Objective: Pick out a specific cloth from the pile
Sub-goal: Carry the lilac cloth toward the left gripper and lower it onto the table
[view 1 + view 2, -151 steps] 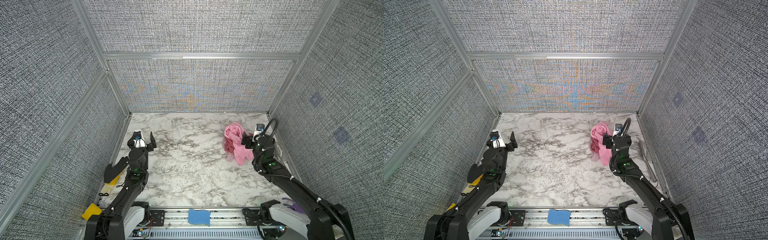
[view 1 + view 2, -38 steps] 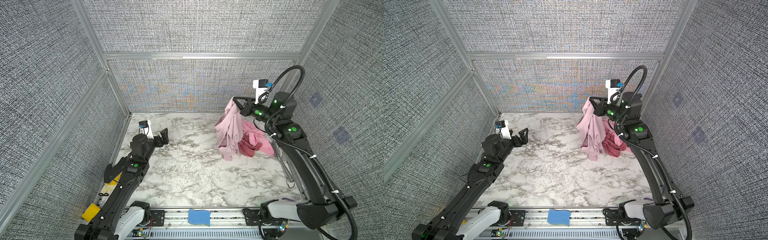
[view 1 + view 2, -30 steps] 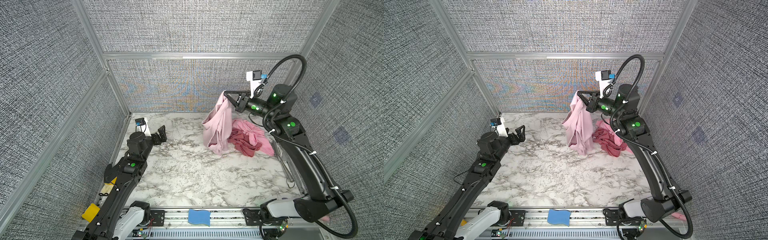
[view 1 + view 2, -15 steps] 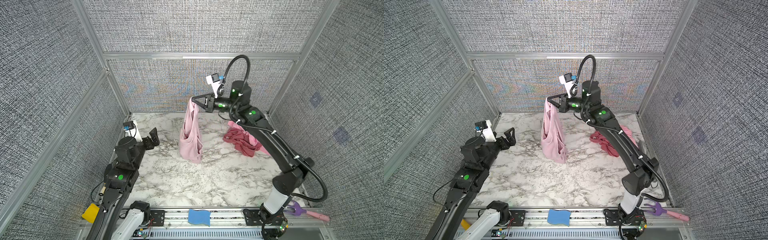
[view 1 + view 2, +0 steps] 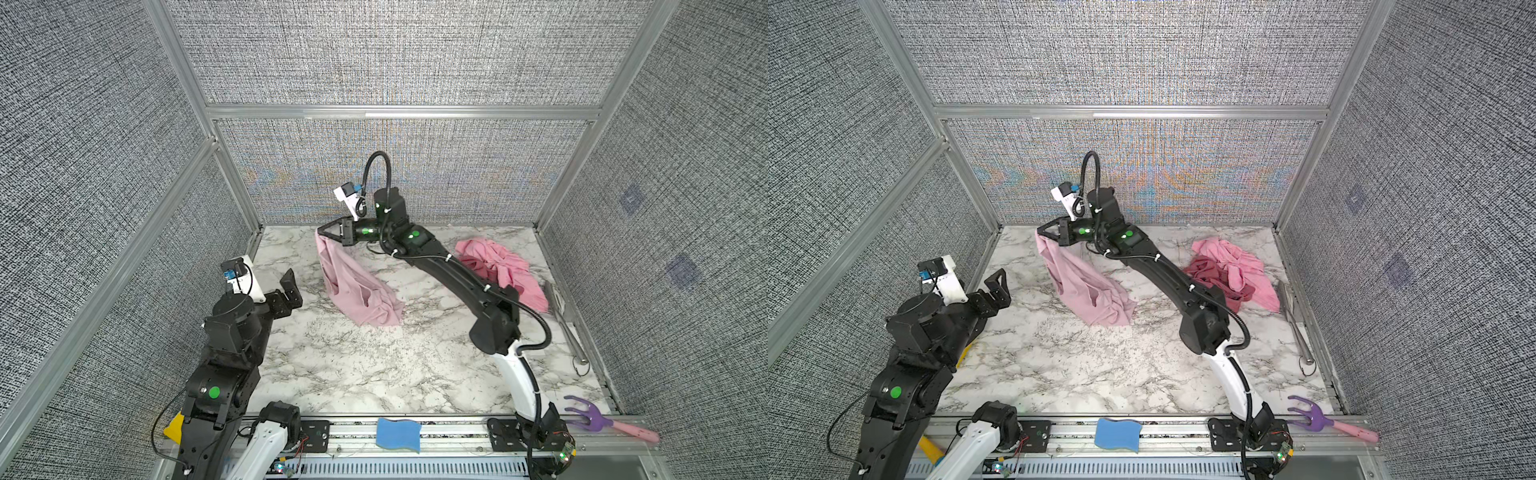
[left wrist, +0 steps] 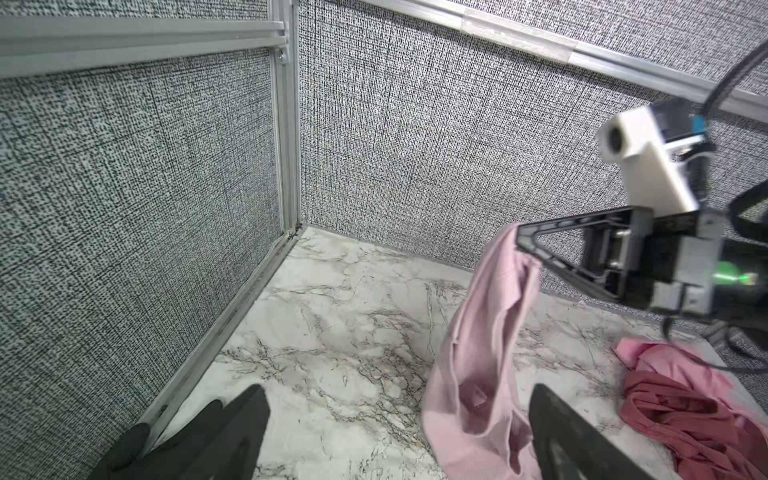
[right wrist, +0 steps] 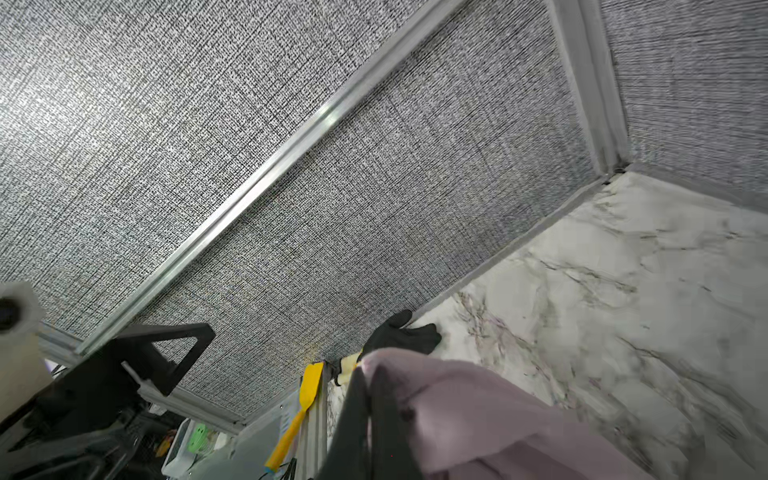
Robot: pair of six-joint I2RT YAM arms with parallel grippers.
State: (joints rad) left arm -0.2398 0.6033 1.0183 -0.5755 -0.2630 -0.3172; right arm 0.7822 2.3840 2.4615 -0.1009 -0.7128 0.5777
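readable text: none, folks | brands, numbers, signs: nothing legible in any view | faint dark marks on the pale container (image 7: 257,440) in the right wrist view: too blurred to read

Robot lab test cell: grey woven wall panels (image 5: 395,54), aluminium framing (image 5: 399,112), marble-look tabletop (image 5: 374,374), rail-mounted arms (image 5: 453,274).

We see the left arm (image 5: 230,332) and the right arm (image 5: 457,278) built of matte black links, each with a white lower segment (image 5: 517,378) and green lights (image 5: 214,392) on the joints. A white camera block (image 5: 348,198) with a blue plug tops each wrist. A ribbed black cable (image 5: 376,160) arcs over the right arm. The left gripper (image 5: 292,286) and the right gripper (image 5: 321,230) bear black triangular fingers (image 5: 287,279)
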